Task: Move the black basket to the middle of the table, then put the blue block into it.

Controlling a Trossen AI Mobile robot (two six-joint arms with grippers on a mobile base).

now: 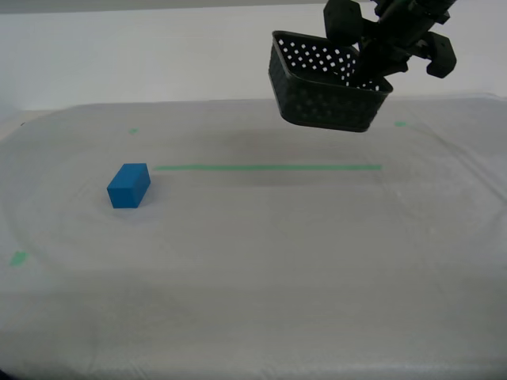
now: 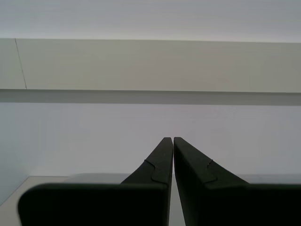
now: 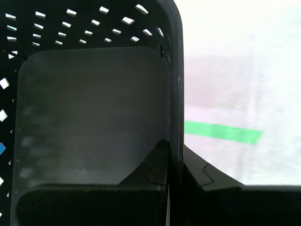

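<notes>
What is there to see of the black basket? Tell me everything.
The black basket is a shallow rectangular plastic tub with walls perforated by small square holes and a smooth, solid floor. It hangs tilted in the air above the table's far side, touching no surface. My first tool is shut on one wall. It is empty.
</notes>
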